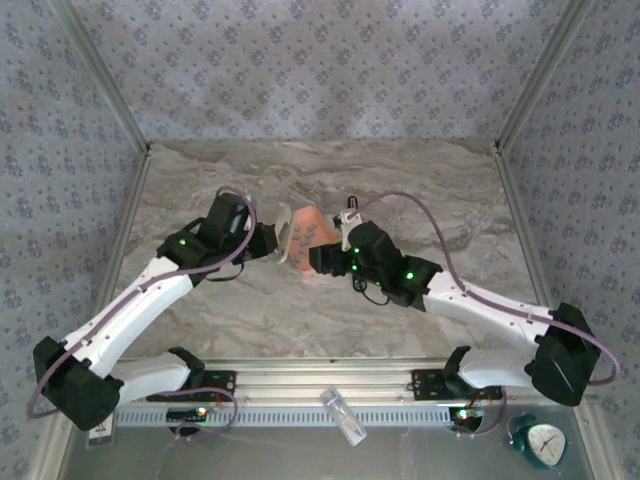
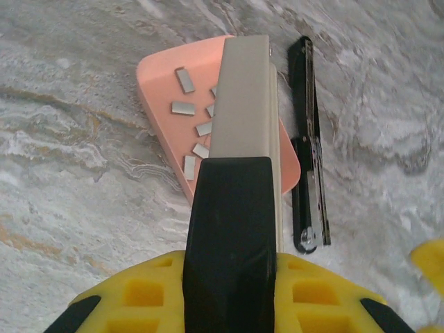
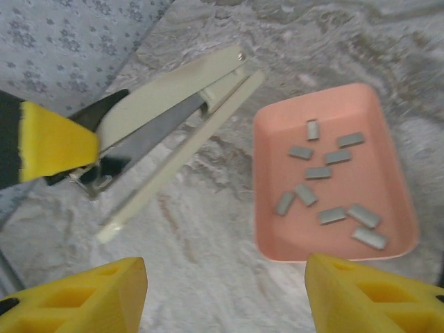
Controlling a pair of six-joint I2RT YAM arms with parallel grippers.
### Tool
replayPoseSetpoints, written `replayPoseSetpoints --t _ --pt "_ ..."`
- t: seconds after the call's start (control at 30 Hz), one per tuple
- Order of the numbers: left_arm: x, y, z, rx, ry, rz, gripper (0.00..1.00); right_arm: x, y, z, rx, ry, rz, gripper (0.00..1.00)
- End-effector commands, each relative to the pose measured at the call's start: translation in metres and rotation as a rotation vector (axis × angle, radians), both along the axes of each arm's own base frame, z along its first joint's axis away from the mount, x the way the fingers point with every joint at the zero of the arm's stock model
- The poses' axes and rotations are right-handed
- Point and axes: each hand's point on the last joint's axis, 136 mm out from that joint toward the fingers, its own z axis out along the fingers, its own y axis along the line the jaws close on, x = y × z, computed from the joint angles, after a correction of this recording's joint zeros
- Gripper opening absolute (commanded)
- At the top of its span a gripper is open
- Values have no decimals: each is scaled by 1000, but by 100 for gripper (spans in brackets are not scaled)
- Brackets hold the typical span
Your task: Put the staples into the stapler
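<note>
Right hand, staples just ahead

The desk has a marbled top, grey veined with tan and white. Directly on it, near the middle, sits a shallow salmon-orange tray (small dark grey staples lie scattered loosely inside, resting on the tray's floor).

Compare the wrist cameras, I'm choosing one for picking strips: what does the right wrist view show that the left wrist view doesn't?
Right wrist: the salmon tray uncovered, staples all clear, the stapler side-on and hinged open, the open right gripper. Left wrist: the stapler from above hiding part of the tray, a black bar beside it. Both: stapler, tray, staples, left gripper clamping the stapler, table.
</note>
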Motion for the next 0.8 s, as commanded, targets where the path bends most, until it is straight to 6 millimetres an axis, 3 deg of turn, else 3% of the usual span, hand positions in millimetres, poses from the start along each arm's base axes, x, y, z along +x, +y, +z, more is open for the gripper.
replayPoseSetpoints --t 0.0,0.27,0.53,0.77 --pt "22 -1 34 -169 -96 204 0 8 13 11 98 54 -89 63" --pt "21 -2 27 -270 -64 301 0 3 47 2 70 35 -20 63" --pt "15 1 18 -349 29 396 0 -2 53 -12 -401 -415 179 66" --pt "14 -5 18 -397 54 398 0 11 59 -27 -617 -652 259 70"
